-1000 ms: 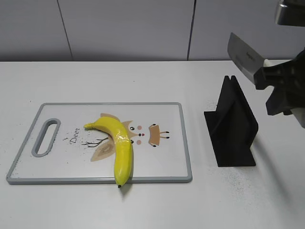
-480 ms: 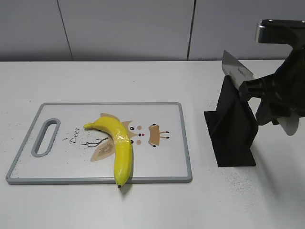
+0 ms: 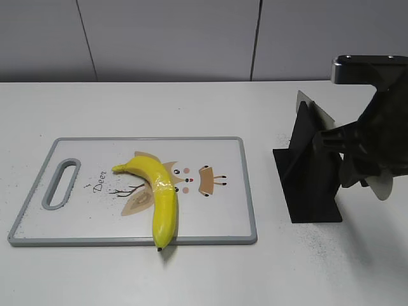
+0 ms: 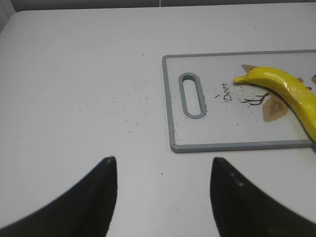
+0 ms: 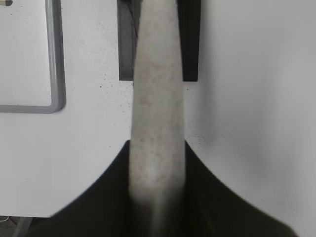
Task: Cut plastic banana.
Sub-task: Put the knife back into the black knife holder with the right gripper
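Observation:
The plastic banana (image 3: 162, 194) lies whole on the white cutting board (image 3: 83, 213), its dark tip over the front edge. It also shows in the left wrist view (image 4: 289, 91). My right gripper (image 3: 357, 153) is shut on the white handle (image 5: 158, 98) of the cleaver knife. The blade (image 3: 317, 109) sits low in the slot of the black knife stand (image 3: 312, 185), right of the board. My left gripper (image 4: 163, 165) is open and empty above bare table, left of the board (image 4: 170, 113). It is out of the exterior view.
The board has a grey rim, a handle slot (image 3: 61, 183) at its left end and a cartoon print. The stand (image 5: 190, 39) stands apart from the board's corner (image 5: 57, 74). Fine dark specks dot the white table. A grey wall runs behind.
My right gripper has come down and left with the cleaver. The blade has dropped from above the stand into its slot. The banana and board have not moved.

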Robot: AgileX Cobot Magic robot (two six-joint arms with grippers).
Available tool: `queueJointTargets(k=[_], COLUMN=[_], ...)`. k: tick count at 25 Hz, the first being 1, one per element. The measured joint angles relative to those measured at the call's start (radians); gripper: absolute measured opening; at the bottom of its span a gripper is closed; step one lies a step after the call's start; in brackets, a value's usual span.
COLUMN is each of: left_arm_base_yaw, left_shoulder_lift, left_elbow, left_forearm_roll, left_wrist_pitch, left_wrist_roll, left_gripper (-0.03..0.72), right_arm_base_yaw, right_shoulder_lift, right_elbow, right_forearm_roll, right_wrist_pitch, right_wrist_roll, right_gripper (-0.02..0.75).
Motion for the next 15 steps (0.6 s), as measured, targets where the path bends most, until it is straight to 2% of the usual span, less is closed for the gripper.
queueJointTargets(k=[5,8,15], left_arm_base_yaw=[0.0,0.0,0.0], left_shoulder_lift=[0.0,0.0,0.0], left_elbow=[0.0,0.0,0.0], left_forearm_roll=[0.0,0.0,0.0], left_wrist_pitch=[0.0,0.0,0.0], left_wrist_roll=[0.0,0.0,0.0], left_gripper=[0.563,0.563,0.563], right_arm_base_yaw=[0.0,0.0,0.0], right_shoulder_lift=[0.001,0.004,0.008], right_elbow=[0.003,0.003,0.003], right_forearm_roll=[0.001,0.001,0.001], right_wrist_pitch=[-0.041,-0.073,-0.081], right_wrist_roll=[0.001,0.001,-0.006], right_gripper=[0.19,0.298,0.603])
